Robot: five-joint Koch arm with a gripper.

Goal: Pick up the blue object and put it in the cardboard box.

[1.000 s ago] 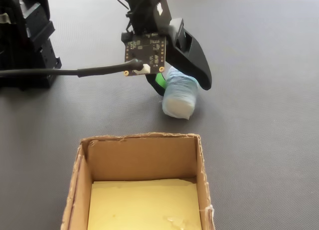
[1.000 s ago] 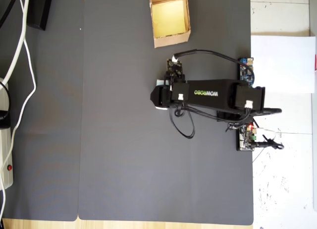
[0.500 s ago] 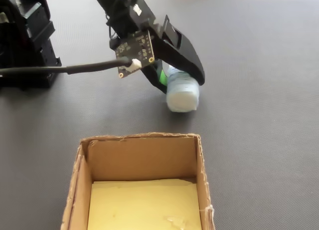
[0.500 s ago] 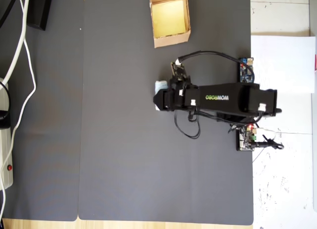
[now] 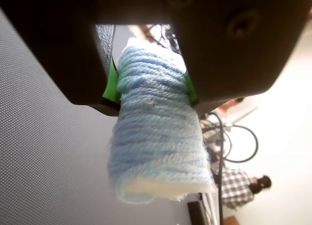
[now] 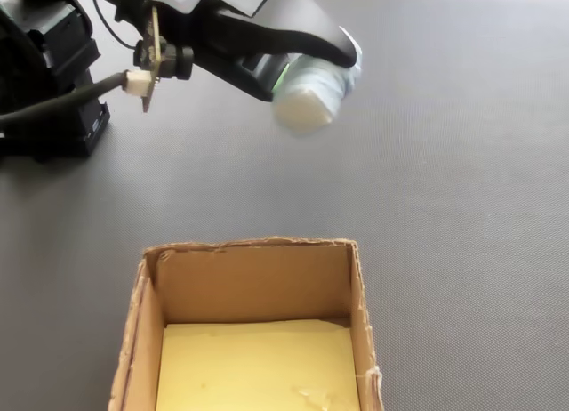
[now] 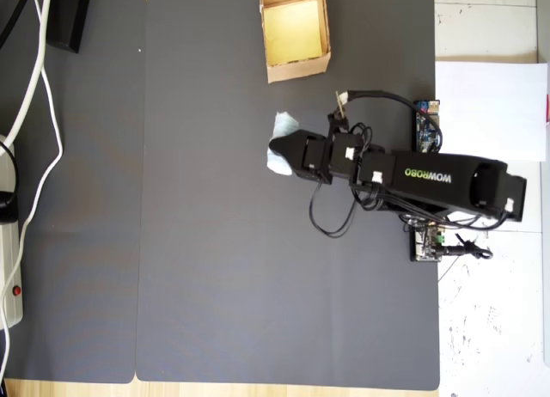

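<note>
In the wrist view we see our claw (image 5: 152, 91) clamped on the blue object (image 5: 158, 137), green pads pressing its sides, the bundle lifted clear of the grey mat (image 5: 44, 152). Farther off in the overhead view, the cardboard box (image 7: 296, 66) sits open, well apart from the bundle.

Light is bright in all views. The wrist view blows out to white from 2 to 5 o'clock, and its dark jaws at 12 o'clock are soft and out of focus. The overhead view is sharp, with white glare at 3 o'clock. Shadows are faint.
</note>
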